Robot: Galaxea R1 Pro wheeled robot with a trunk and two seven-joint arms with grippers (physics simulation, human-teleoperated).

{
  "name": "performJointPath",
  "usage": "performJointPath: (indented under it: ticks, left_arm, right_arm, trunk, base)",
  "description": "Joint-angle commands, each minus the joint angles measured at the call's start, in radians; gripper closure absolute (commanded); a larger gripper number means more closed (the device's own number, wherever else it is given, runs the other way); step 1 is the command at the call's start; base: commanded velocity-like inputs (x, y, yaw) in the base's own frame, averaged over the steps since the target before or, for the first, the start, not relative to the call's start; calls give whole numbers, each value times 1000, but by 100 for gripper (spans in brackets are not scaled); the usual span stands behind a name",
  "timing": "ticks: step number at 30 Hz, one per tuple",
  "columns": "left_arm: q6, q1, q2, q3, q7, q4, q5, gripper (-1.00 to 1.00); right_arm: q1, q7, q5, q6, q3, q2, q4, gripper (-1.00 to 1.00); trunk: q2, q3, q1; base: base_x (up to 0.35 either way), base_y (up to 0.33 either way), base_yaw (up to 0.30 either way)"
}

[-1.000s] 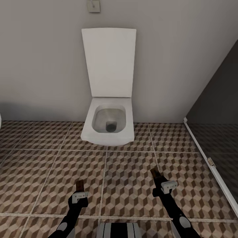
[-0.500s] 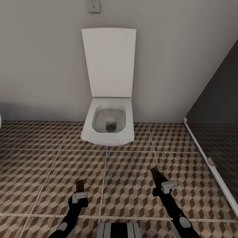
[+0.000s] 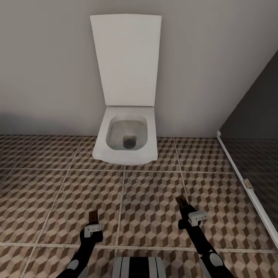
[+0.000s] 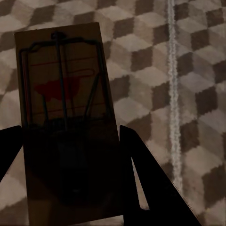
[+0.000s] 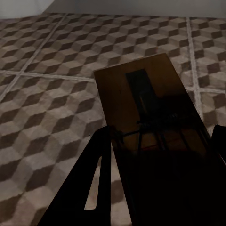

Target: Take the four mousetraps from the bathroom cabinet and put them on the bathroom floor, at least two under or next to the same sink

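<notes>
The left gripper [image 4: 70, 155] is clamped on a small flat tan wooden mousetrap [image 4: 63, 99] with dark wire parts and a red mark, its dark fingers [image 4: 141, 174] pressing the board's two long edges. The right gripper [image 5: 160, 155] grips a second tan wooden mousetrap [image 5: 141, 94] the same way, with the board jutting forward past the fingertips. In the head view both arms reach low in front of the trunk, each board poking out ahead of its gripper: the left mousetrap [image 3: 92, 216] and the right mousetrap [image 3: 180, 202], both above the brown-and-beige cube-patterned tiled bathroom floor [image 3: 46, 193].

Beyond the grippers stands a white wall-hung toilet [image 3: 125, 141] with its lid up against the grey wall, and a dark glass shower partition [image 3: 255, 154] runs along the robot's right.

The risk is placement. Letting go here would put the traps by the toilet, and from these pictures I judge that no sink stands near enough to count. A drop from height could also tip a thin board onto its edge or send it skidding.

The wrist views show the wire and red mark, which the head view reduces to brown slivers. The head view gives the room's layout. How high the boards hang above the tiles is hard to judge; they are probably not touching.
</notes>
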Motion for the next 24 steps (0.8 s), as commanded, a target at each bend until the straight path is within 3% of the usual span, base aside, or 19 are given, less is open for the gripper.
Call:
performJointPath:
  ticks: [1, 19, 24]
  left_arm:
    - [-4, -1, 1, -9, 6, 0, 6, 100]
    - [-4, -1, 1, -9, 6, 0, 6, 100]
    - [-4, -1, 1, -9, 6, 0, 6, 100]
  right_arm:
    - [0, 4, -6, -3, 1, -1, 1, 100]
    - [0, 4, -6, -3, 1, 0, 1, 100]
    - [0, 4, -6, -3, 1, 0, 1, 100]
  trunk:
    - [0, -5, 0]
    - [-1, -12, 1]
    - [-2, -32, 3]
  base:
    - [0, 0, 0]
    - [0, 0, 0]
    - [0, 0, 0]
